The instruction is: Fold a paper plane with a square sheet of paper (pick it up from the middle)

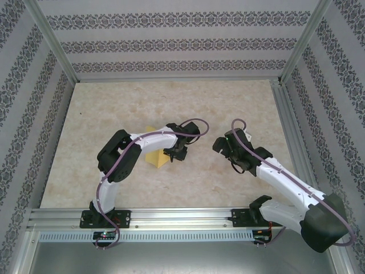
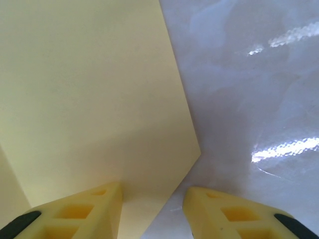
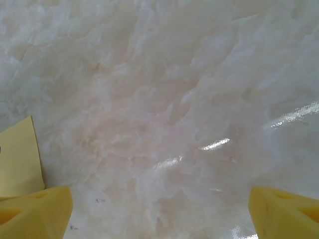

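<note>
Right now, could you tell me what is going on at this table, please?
The left gripper is poised over the yellow paper, fingers apart, gripping nothing. The paper lies creased on the table, with a pointed corner showing. The right gripper hangs wide open over bare tabletop beside it.

Overhead rear view looking down, close wrist views sharing tabletop (image 1: 228,108)

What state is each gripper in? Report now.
Left gripper: open over the paper corner, holding nothing.
Right gripper: wide open over the table, holding nothing.
</note>
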`<state>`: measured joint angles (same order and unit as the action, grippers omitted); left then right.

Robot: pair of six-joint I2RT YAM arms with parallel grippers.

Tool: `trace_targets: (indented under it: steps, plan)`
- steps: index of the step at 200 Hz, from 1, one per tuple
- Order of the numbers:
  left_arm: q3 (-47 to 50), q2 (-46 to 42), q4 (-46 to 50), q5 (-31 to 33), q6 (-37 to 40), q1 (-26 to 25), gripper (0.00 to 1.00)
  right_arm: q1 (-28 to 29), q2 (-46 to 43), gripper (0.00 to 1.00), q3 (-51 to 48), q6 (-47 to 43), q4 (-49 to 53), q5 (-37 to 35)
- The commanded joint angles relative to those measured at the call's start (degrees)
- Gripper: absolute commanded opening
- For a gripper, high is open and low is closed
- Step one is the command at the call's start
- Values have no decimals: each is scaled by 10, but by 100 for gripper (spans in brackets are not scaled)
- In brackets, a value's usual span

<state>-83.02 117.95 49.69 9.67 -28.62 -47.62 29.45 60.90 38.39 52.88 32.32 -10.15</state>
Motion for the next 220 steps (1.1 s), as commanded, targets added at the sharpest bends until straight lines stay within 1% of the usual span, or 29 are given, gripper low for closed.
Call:
trace_targets:
  steps: [1,29,49,63,87,121,141,157,173,185,195,220]
  plan:
    - [20,22,-78,-109,17,-10,43,-8,11,91,32,1,-20,4]
    - [13,19,-80,-121,16,-10,43,-9,25,91,54,-5,-18,1]
    - [3,-3,-83,-135,16,-10,43,-9,21,91,55,-3,-17,-4]
    - [-5,-35,-84,-151,16,-10,43,-10,12,91,49,0,-20,-7]
    - [-9,-100,-93,-173,12,-10,48,-12,9,91,45,-4,-29,4]
    - [27,-183,-108,-185,-3,6,51,-12,31,91,39,-10,-59,53]
    - [69,-241,-127,-207,-16,35,55,-3,50,90,38,-17,-86,83]
    - [110,-286,-147,-228,-31,71,57,18,74,90,47,-23,-107,101]
    - [151,-322,-166,-244,-43,112,61,50,110,90,63,-27,-126,121]
    - [183,-342,-178,-254,-55,146,62,77,142,89,79,-30,-148,141]
    - [212,-358,-200,-279,-64,173,62,102,169,89,95,-31,-166,158]
    - [267,-389,-238,-312,-84,215,63,156,238,89,132,-29,-212,198]
